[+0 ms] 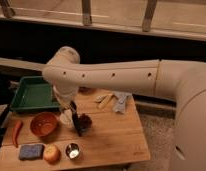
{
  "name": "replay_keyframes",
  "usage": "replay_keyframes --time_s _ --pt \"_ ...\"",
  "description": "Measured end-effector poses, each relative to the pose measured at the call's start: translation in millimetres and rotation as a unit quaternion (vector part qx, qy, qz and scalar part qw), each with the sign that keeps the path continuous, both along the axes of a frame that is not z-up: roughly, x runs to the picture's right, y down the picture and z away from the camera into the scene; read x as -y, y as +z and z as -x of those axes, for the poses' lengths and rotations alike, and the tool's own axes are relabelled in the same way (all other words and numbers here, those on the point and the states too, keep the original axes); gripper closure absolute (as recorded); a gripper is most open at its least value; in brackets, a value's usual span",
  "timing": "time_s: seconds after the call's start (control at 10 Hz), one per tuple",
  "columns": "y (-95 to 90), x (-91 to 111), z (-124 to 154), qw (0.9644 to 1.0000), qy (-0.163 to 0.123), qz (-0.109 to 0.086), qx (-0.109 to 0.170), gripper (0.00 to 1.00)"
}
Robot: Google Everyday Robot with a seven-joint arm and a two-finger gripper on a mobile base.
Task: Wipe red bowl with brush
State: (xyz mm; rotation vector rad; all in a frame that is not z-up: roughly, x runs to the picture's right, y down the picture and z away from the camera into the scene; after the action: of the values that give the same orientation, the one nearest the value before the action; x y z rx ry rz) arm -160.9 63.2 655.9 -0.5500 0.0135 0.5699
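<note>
One red bowl sits on the left part of your wooden table, just in front of the green tray. Right beside it you see the white cup, then the brush, nearly upright and leaning a little, its lower end by the small bowl of berries. Your gripper hangs above the cup, clamped on the brush's upper end. Brush and red bowl are apart. By the left edge lies a red chili, along the front edge a blue sponge, an orange fruit and a metal cup.
</note>
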Motion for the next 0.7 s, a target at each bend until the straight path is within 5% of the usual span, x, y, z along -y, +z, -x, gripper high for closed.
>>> replay_keyframes --time_s 0.4,0.7 --pt "-19.8 -32 75 0.9952 -0.076 -0.007 0.061 1.00" --pt "-0.5 -68 120 0.9878 -0.126 0.016 0.090 1.00"
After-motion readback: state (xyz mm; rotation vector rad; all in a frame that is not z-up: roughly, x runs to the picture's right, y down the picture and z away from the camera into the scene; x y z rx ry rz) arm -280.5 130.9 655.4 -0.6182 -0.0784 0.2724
